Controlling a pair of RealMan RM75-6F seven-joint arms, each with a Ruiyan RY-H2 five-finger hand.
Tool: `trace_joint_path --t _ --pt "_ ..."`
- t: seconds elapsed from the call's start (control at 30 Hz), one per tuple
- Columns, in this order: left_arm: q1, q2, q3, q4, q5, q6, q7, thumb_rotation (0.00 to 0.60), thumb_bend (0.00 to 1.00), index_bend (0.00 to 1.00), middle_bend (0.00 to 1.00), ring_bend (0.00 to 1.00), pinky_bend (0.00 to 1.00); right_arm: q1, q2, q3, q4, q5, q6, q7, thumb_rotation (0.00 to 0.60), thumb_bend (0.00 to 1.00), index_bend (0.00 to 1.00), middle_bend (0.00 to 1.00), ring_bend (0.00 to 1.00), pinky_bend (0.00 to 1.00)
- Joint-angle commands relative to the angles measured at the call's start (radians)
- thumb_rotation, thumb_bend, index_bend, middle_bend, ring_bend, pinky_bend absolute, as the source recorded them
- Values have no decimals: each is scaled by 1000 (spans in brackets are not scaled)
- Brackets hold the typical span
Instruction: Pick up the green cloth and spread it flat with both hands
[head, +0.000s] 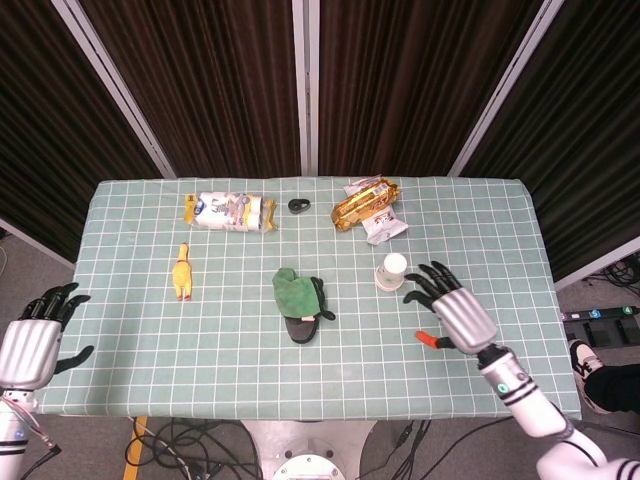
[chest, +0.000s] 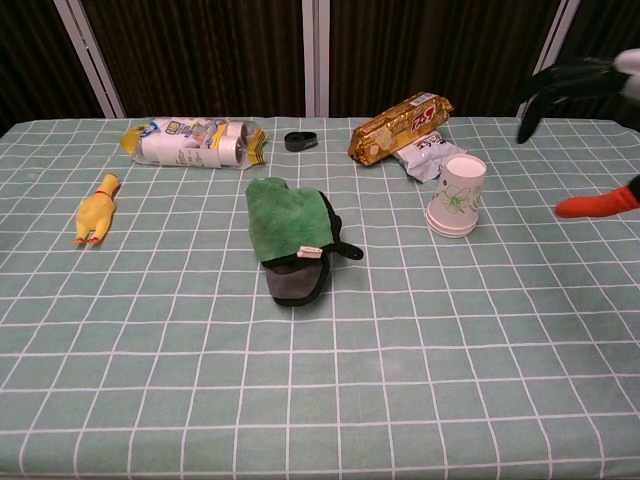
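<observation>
Green cloth (head: 292, 290), folded and bunched with its dark underside showing, mid-table, untouched.

One folded green cloth (head: 292, 289), one yellow rubber chicken (head: 182, 271), one stack of white paper cups (head: 392, 271), one small black ring (head: 298, 205), three plastic snack packets.

right robot hand (head: 450, 312) out over the table's right half, back of hand up, dark fingers (head: 428, 279) spread apart, red-tipped thumb (head: 430, 340) sticking out sideways, holding nothing. forearm runs back to lower right corner. left robot hand (head: 30, 342) off the table's left edge, fingers apart, nothing in it.
</observation>
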Motion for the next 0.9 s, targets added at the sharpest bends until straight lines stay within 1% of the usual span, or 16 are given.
trace_joint_path --t 0.03,0.23,0.47,0.63,0.9 --pt "2 4 3 -3 -3 -4 -3 600 110 226 160 138 237 103 -142 28 110 18 -107 1 600 72 363 146 39 41" --pt "5 7 0 -5 -13 -6 -8 600 110 226 160 138 237 187 -297 38 248 40 -159 0 600 66 377 146 37 39" --pt "8 10 1 -4 -25 -15 -17 600 110 226 160 138 236 255 -473 39 444 42 -147 18 600 68 414 148 33 23" --pt "10 19 5 -13 -40 -33 -32 600 110 226 160 138 237 289 -562 42 555 37 -115 41 600 66 432 150 30 4" --pt "4 33 10 -20 -56 -69 -65 600 110 226 160 138 237 336 -662 42 698 42 -94 71 600 67 453 159 27 3"
